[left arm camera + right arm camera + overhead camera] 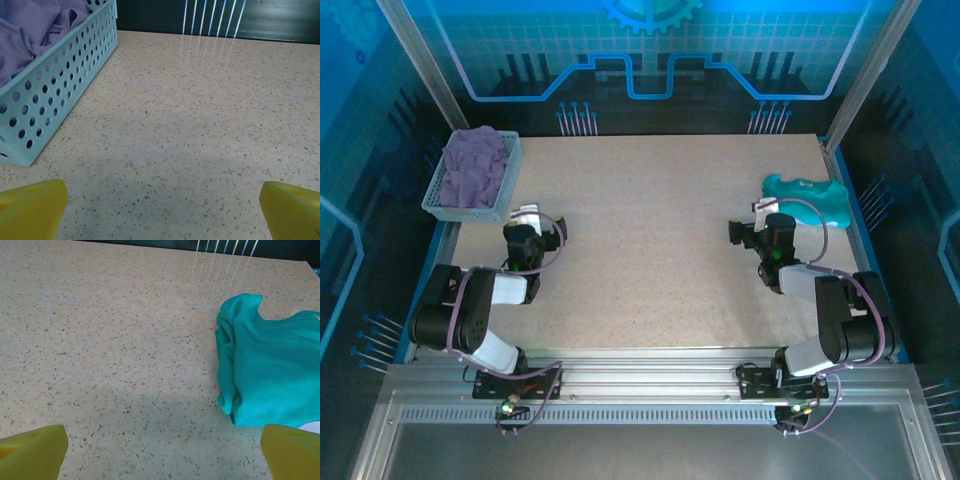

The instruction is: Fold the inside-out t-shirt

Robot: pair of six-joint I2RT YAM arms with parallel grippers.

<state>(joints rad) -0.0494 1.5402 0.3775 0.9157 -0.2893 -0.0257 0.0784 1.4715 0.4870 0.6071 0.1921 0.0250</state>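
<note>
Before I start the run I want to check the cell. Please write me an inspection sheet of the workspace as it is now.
Surface: speckled beige table, no spills seen.
Job's things: teal t-shirt loosely folded at the far right edge, not gripped.
Clutter: perforated pale-blue basket at far left, holding lavender cloth.
Grippers: left gripper and right gripper both open, empty.
Cables: purple cables looped along both arms.
Surroundings: blue printed panels behind; aluminium rails at the near edge.
</note>
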